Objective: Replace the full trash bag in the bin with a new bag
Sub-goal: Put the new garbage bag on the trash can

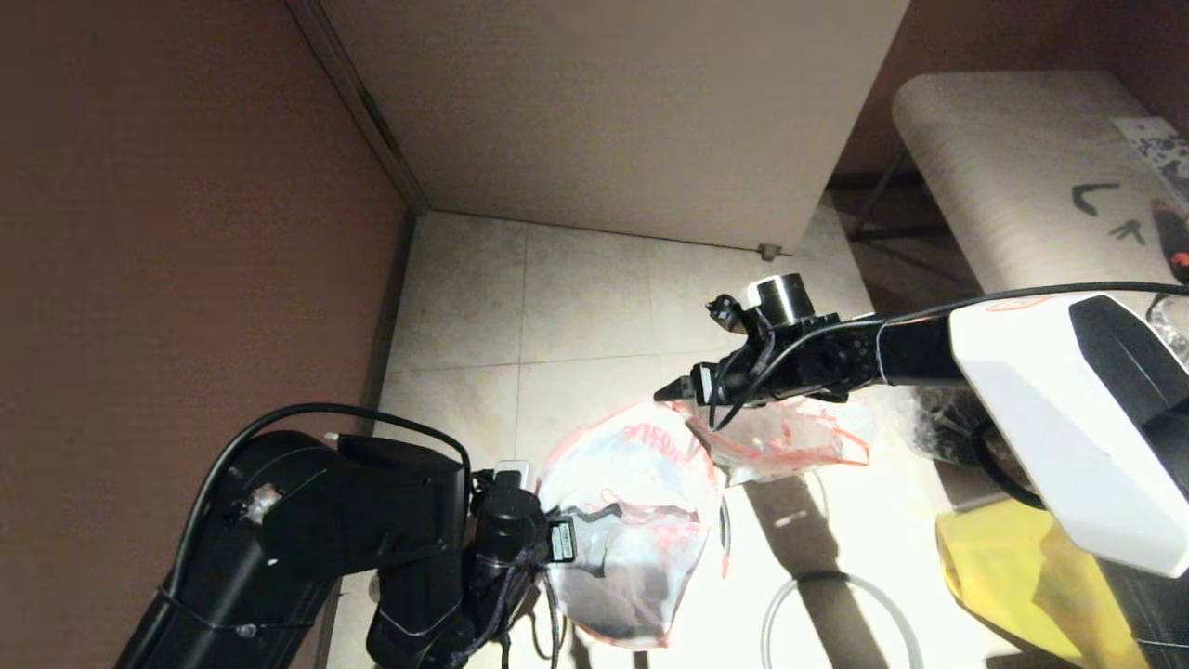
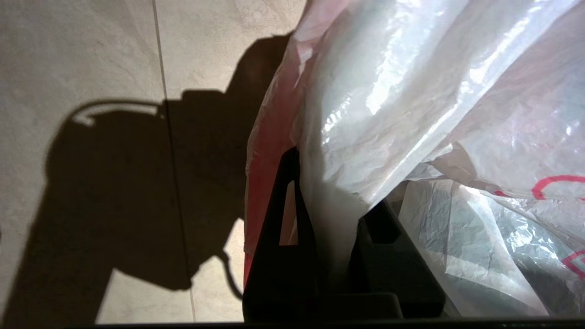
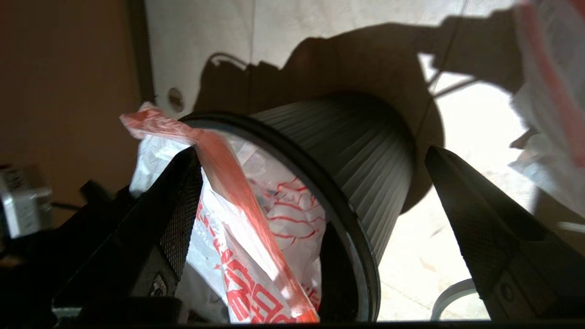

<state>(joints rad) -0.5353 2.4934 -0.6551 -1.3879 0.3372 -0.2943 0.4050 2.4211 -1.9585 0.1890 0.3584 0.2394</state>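
The black ribbed bin (image 3: 361, 146) stands on the tiled floor. The new bag (image 1: 636, 520), limp white plastic with red print, fills its mouth (image 3: 274, 214). My left gripper (image 1: 578, 531) is shut on a bunched edge of that bag (image 2: 388, 114), the plastic pinched between its fingers (image 2: 279, 256). My right gripper (image 1: 671, 395) hovers over the bin's mouth, wide open (image 3: 311, 151). The bag's red-orange handle strip (image 3: 228, 183) lies against one finger. A second lumpy white bag with red edging (image 1: 790, 441) sits under my right wrist. I cannot tell whether it is the full trash bag.
The loose grey rim ring (image 1: 778, 604) lies on the floor near me. A big yellow bag (image 1: 1003, 576) sits under my right arm. The brown wall (image 1: 186, 232) is close on the left, a pale door (image 1: 613, 111) stands ahead, and a bench (image 1: 1003, 167) is at the far right.
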